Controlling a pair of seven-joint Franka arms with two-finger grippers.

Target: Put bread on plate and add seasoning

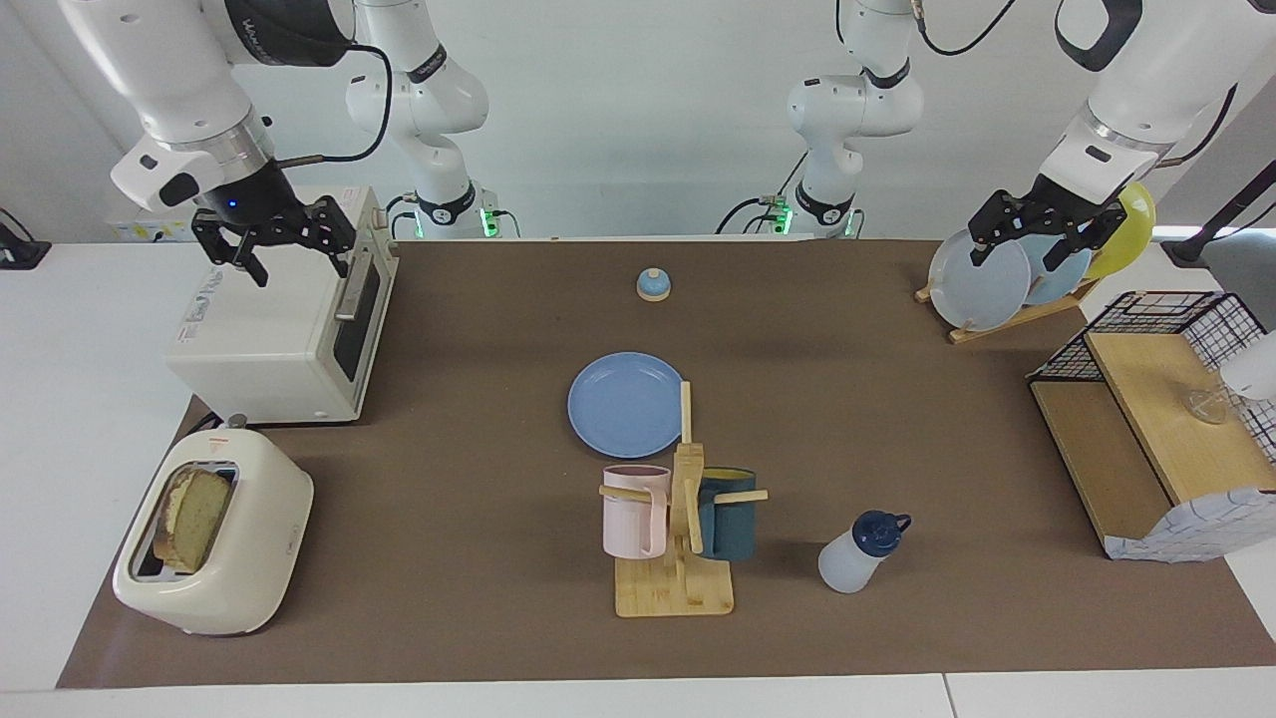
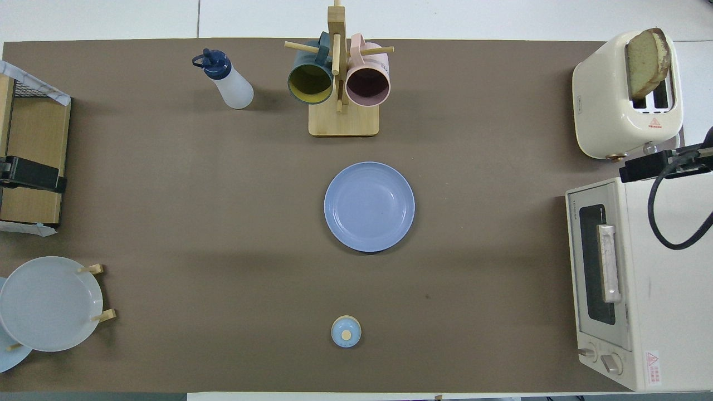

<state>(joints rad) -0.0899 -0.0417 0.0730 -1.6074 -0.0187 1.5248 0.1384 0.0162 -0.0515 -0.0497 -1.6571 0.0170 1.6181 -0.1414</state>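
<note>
The bread (image 1: pixel 192 519) (image 2: pixel 645 61) stands upright in a slot of the cream toaster (image 1: pixel 249 558) (image 2: pixel 607 111), at the right arm's end of the table and far from the robots. At the middle of the brown mat lies the medium-blue plate (image 1: pixel 626 404) (image 2: pixel 369 206), bare. The seasoning (image 1: pixel 859 551) (image 2: pixel 228 83), a whitish bottle with a navy cap, stands beside the mug rack, toward the left arm's end. My right gripper (image 1: pixel 299 261) hangs open over the toaster oven. My left gripper (image 1: pixel 1025 254) hangs open by the wire-and-wood shelf. Neither holds anything.
A white toaster oven (image 1: pixel 269 339) (image 2: pixel 635 278) sits nearer the robots than the toaster. A wooden mug rack (image 1: pixel 676 588) (image 2: pixel 342 120) holds a pink and a dark teal mug. A blue-domed bell (image 1: pixel 653 285) (image 2: pixel 346 331), a rack of pale plates (image 1: pixel 982 279) (image 2: pixel 50 303) and a wire-and-wood shelf (image 1: pixel 1146 399) also stand here.
</note>
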